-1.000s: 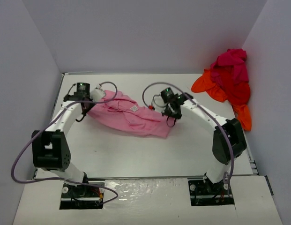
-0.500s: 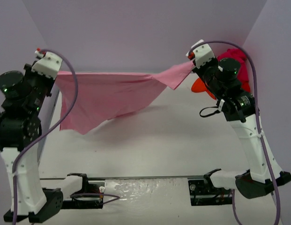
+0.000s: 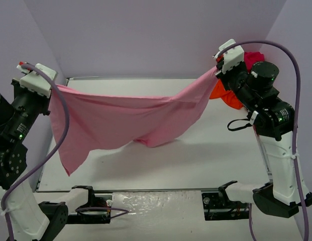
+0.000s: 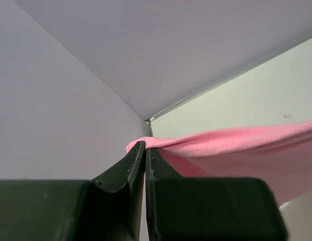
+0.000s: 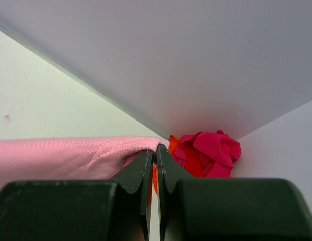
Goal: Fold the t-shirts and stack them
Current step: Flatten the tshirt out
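Hanging above the table (image 3: 216, 150) in the top external view, the light pink t-shirt (image 3: 130, 118) spans from the upper left of the frame to the upper right. Its top edge sags in the middle, and a long corner droops toward the lower left. Whether its lowest fold touches the table cannot be told.

The left arm stands tall at the left edge, its wrist turned inward. The left gripper (image 3: 51, 89) is clamped on the shirt's left end. The right arm rises steeply from the lower right and leans inward, and the right gripper (image 3: 217, 70) pinches the shirt's right end. Behind that wrist, at the upper right, part of the pile of t-shirts (image 3: 222, 93) shows orange and red.

In the left wrist view, the left gripper (image 4: 145, 148) sits at lower centre, fingers pressed together on a bunched edge of the light pink t-shirt (image 4: 236, 145), which runs off to the right.

In the right wrist view, the right gripper (image 5: 156, 149) is closed on the light pink t-shirt (image 5: 70, 155), which stretches away to the left. The pile of t-shirts (image 5: 208, 150) lies beyond the fingertips against the wall (image 5: 196, 60), right of centre.
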{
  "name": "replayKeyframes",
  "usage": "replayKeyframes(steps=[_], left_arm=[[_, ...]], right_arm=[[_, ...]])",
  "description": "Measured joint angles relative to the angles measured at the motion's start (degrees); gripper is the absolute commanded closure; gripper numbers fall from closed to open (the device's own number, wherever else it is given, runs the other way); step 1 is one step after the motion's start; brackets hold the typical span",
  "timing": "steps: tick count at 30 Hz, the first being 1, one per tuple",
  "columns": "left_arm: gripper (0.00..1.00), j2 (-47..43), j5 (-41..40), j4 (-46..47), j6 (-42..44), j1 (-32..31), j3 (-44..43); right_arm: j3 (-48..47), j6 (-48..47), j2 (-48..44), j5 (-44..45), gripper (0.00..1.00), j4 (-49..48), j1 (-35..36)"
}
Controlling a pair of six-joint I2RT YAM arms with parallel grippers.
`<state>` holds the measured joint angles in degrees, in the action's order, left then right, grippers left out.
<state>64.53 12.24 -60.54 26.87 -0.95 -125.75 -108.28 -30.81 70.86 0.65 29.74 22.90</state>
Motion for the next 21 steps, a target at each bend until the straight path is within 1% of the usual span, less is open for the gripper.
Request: replayKeyframes(steps=[3,6,10,13,16,21], left_arm=[[1.0,2.33,-0.49,0.51,-0.02,0.0,2.52],[1.0,3.88,-2.28,2.9,-0.25,-0.05,7.68],[1.0,6.87,-8.58,6.59,-0.37,-0.16,14.18],[1.0,7.06,-12.18,10.03,-0.13,-0.16,18.74],[1.0,6.18,-14.49,11.34,-0.26,-0.17,17.26],[1.0,2.08,-17.95,13.83,-0.93,-0.16,9.64]], right_arm=[[0.07,0.39,0.23,1.34,1.0,-1.33,0.0],[4.64,0.75,0.15,4.22,1.0,-5.94,0.0],[11.12,0.73,1.59,9.11,1.0,-9.66,0.0],[12.92,0.97,2.78,10.11,1.0,-10.0,0.0],[10.26,2.0,2.81,10.08,1.0,-9.95,0.01],[1.64,3.9,1.04,9.21,1.0,-10.48,-0.83]])
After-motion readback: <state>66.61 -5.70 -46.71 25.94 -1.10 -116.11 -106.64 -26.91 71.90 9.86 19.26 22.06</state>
